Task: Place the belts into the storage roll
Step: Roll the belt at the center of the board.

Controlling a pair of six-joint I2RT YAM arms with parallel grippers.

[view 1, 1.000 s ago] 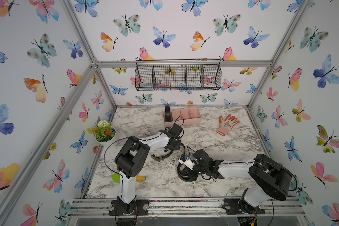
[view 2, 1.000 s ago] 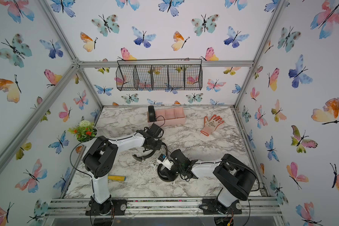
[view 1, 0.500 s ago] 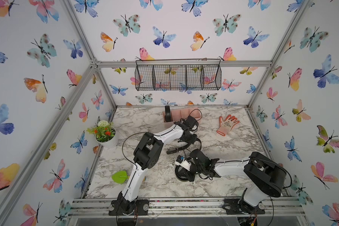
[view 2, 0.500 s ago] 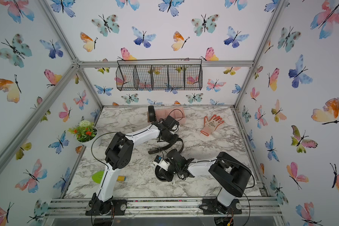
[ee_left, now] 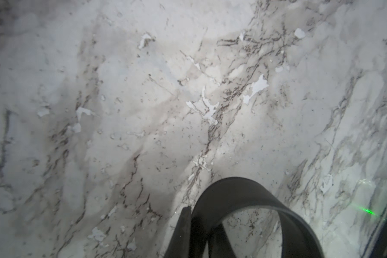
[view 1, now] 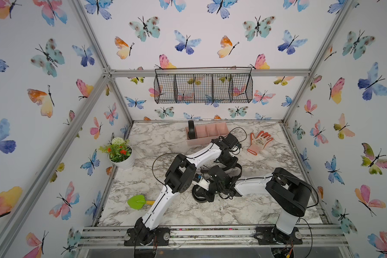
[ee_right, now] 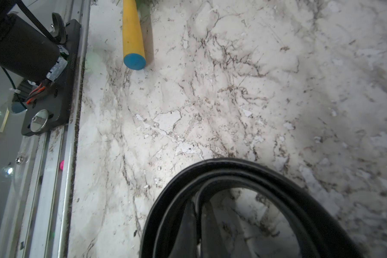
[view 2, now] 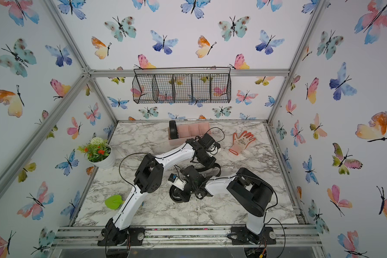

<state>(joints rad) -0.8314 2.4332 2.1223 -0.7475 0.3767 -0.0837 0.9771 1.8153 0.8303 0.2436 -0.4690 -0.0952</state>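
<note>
While the right claw pinches the belt, the left claw cannot be judged.

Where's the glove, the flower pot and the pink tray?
glove (view 1: 258, 143), in a top view, palm
flower pot (view 1: 124, 164), in a top view, white side
pink tray (view 1: 198, 141), in a top view, front wall

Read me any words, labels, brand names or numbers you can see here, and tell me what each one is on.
None can be read.
Mount plate: faint lettering along its edge, too blurred to read.
Glove: printed patch on its back, too small to read.
</note>
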